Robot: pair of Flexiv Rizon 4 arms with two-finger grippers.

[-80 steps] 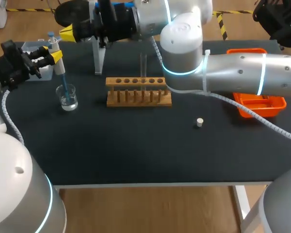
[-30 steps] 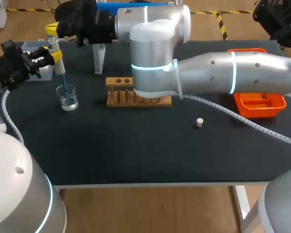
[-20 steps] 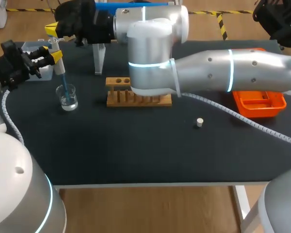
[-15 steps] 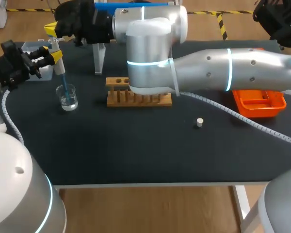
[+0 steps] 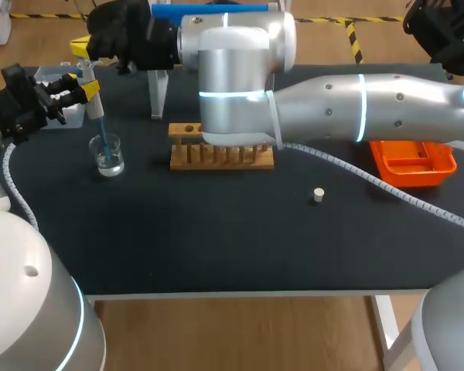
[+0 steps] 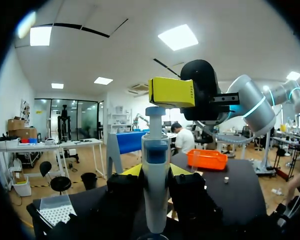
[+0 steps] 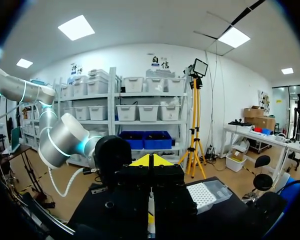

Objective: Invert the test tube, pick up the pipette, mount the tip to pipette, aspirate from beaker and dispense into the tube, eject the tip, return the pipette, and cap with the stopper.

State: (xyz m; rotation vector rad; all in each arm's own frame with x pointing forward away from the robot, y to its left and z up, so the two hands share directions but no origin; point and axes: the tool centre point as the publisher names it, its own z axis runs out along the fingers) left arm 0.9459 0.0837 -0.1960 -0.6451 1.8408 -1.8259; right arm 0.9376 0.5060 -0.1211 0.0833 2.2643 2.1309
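Note:
My left gripper (image 5: 87, 89) is shut on the white pipette (image 5: 91, 94), holding it upright at the table's left. Its blue tip (image 5: 102, 133) dips into the glass beaker (image 5: 107, 154). In the left wrist view the pipette (image 6: 155, 185) stands between my fingers. My right arm reaches across the table, and its shut gripper (image 5: 83, 50) sits right above the pipette's top; its yellow tip (image 6: 172, 92) hovers at the plunger. The right gripper (image 7: 150, 161) shows both tips pressed together. The wooden rack (image 5: 220, 154) is partly hidden by my right arm, the test tube with it. The white stopper (image 5: 318, 195) lies alone.
An orange tray (image 5: 414, 166) sits at the right, partly under my right arm. A tip box (image 5: 60, 77) stands at the back left behind my left gripper. The pipette stand (image 5: 158, 93) rises behind the rack. Open tabletop stretches in front of the rack.
My right arm has swung left across the table, covering part of the rack and the test tube. Its gripper moved left to above the pipette's top. The left arm and pipette kept still.

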